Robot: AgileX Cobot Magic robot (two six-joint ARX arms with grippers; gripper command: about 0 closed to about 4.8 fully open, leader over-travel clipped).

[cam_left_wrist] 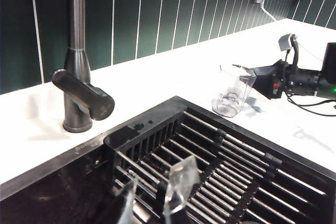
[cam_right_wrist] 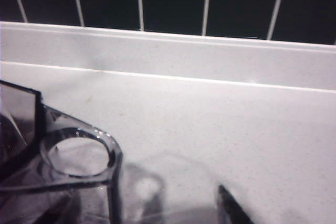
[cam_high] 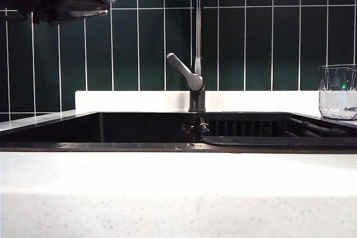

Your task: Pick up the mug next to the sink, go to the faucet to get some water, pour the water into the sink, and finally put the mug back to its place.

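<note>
Your right gripper is low over the counter at the far right, its jaws spread wide and holding nothing. In the left wrist view its clear fingertips are at the rim of the mug, but you cannot tell from that angle whether they touch the glass. Its own camera shows the mug's clear handle with a round hole in it just above the pale counter, and the dark edge of one finger well apart from it.

Your left gripper hangs high at the left, above the sink. Its jaws are only a little apart and there is nothing between them.

The mug stands upright on the counter just to the right of the sink, close to the basin's rim. The faucet rises behind the sink at its middle, with the lever angled up and to the left.

The counter is white and speckled, with a low white upstand behind it and a wall of dark green tiles. The right half of the sink carries a black ribbed rack.

You have open counter behind the mug up to the upstand. A cable lies on the counter beside the right arm.
</note>
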